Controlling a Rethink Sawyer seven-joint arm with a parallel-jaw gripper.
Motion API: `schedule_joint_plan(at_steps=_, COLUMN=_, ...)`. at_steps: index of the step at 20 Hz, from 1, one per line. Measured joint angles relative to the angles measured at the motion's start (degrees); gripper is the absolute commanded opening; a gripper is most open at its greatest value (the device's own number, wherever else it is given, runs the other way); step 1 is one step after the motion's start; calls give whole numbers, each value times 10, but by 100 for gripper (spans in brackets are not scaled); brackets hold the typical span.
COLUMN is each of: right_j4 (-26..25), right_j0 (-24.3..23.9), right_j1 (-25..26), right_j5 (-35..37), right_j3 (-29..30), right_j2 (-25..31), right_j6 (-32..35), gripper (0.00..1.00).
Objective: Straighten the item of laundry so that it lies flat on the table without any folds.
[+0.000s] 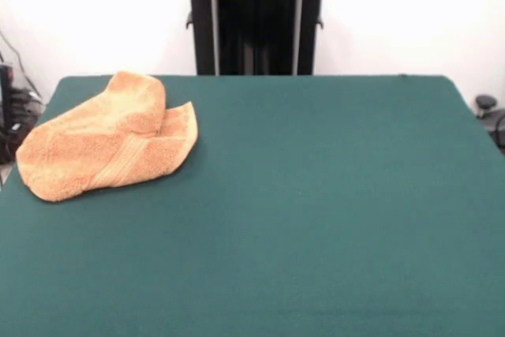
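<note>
The item of laundry (106, 138) is found in the upper left of the frame, resting on the table (316, 211) close to its left edge and near its far edge; it is not laid flat. One portion is seen doubled over the rest, forming a raised hump toward the top of the heap; a woven band runs diagonally across the lower layer, and a rounded flap projects to the right. At least one fold is therefore judged to remain, and the task is assessed as not yet accomplished.

The remainder of the table is observed as bare green cloth; nothing is seen touching or lying beside the towel.

The pedestal (256, 17) is recorded at the top centre of the frame, behind the table's far edge; a trace of red is noted at the very top edge. No fingers are seen anywhere in the frame; whether they are released or clenched cannot be told, the arm being apparently drawn back out of the picture.

The next move is judged to require that the upper folded portion be taken near its free edge and drawn away from the heap; a risk is noted that the whole towel is dragged rather than opened.
</note>
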Motion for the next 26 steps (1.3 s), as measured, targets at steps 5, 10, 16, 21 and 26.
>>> schedule_joint_plan(at_steps=5, right_j4=4, right_j0=-12, right_j1=0, right_j5=-12, right_j3=8, right_j2=0, right_j6=0, gripper=100)
schedule_joint_plan(at_steps=10, right_j4=0, right_j0=-35, right_j1=17, right_j5=-23, right_j3=6, right_j2=0, right_j6=0, gripper=100)
schedule_joint_plan(at_steps=16, right_j4=-5, right_j0=-57, right_j1=52, right_j5=-23, right_j3=-8, right_j2=4, right_j6=0, gripper=100)
schedule_joint_plan(at_steps=21, right_j4=-5, right_j0=-85, right_j1=94, right_j5=-44, right_j3=-16, right_j2=15, right_j6=0, gripper=100)
schedule_joint_plan(at_steps=26, right_j4=-5, right_j0=-106, right_j1=130, right_j5=-89, right_j3=-15, right_j2=20, right_j6=0, gripper=100)
